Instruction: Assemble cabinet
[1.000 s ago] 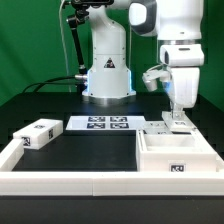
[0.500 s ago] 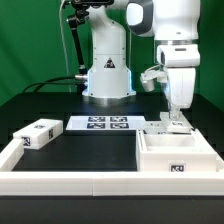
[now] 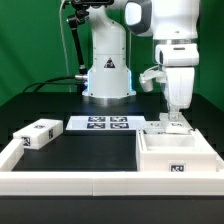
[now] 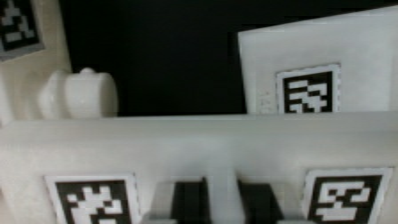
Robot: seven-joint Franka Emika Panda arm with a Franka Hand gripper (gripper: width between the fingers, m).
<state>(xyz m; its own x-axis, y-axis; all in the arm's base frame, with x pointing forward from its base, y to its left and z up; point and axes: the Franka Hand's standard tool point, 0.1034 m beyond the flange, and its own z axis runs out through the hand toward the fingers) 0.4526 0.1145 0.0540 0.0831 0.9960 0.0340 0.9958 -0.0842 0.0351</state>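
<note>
Pincer hangs low at the exterior view's right, just above one smaller tagged part; its jaws stand nearly closed. Left to right in the exterior view, the black worktop carries one tagged white block, one marker board and one large open cabinet box, just in front of that part, with one tag on its front wall.

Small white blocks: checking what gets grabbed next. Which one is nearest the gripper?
The small block just under the gripper, behind the cabinet box. The other block lies far off at the exterior view's left.
</note>
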